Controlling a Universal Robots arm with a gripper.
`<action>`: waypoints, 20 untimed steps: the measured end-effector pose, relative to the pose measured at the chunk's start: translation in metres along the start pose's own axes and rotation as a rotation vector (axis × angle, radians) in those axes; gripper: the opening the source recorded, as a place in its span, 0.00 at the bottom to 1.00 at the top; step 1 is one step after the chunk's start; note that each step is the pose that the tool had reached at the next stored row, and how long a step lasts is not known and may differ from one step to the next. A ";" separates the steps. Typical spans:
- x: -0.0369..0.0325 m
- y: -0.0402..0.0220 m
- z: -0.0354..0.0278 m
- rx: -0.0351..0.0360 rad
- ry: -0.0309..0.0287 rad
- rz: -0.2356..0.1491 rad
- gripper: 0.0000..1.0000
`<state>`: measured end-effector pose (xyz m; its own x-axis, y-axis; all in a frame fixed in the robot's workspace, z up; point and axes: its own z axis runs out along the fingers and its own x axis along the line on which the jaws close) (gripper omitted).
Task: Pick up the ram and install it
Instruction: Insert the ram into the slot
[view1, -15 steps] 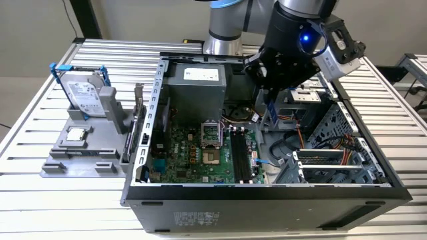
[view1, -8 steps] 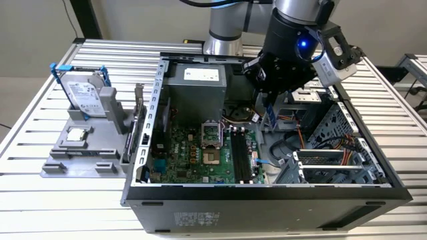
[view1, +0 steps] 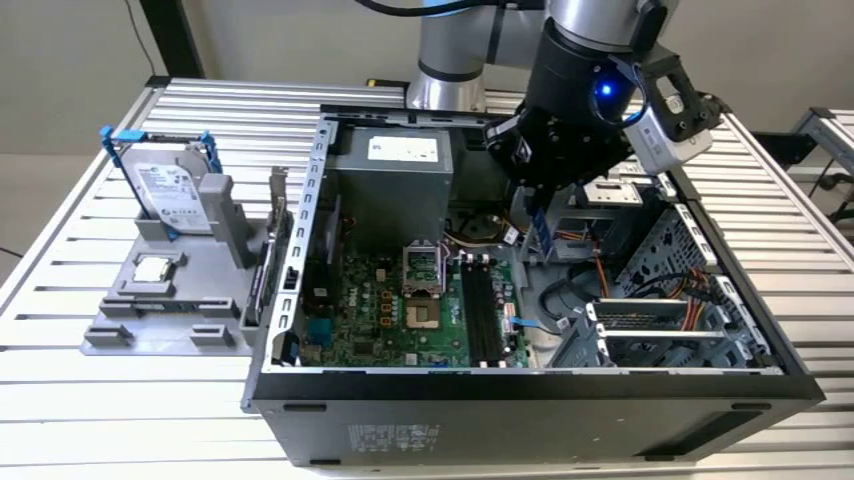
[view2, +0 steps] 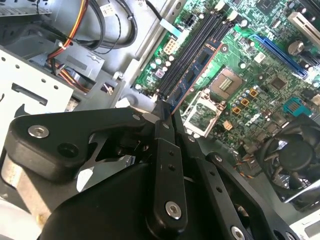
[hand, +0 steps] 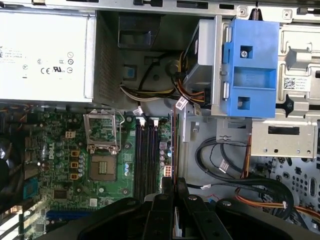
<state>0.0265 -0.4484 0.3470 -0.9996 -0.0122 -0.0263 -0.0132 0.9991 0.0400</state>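
The ram is a thin blue stick with dark chips, held at one end by my gripper, which is shut on it. It hangs inside the open computer case, to one side of the black memory slots of the green motherboard. In the first wrist view the ram shows edge-on, running just beside the slots, with the gripper behind it. In the exterior view the gripper hovers to the right of the board, and the ram pokes out below it.
An open processor socket lies beside the slots. The silver power supply, a blue drive bracket and loose cables crowd the case. Outside, on the exterior view's left, a grey stand holds a hard drive and a small processor chip.
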 end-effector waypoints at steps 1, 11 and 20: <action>0.0000 0.0000 0.0001 0.0000 0.0000 0.001 0.00; 0.0003 -0.0005 0.0107 0.0010 -0.0013 0.035 0.00; 0.0004 -0.0009 0.0136 0.0010 0.0000 0.037 0.00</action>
<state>0.0264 -0.4487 0.3334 -0.9994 0.0244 -0.0248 0.0234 0.9989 0.0400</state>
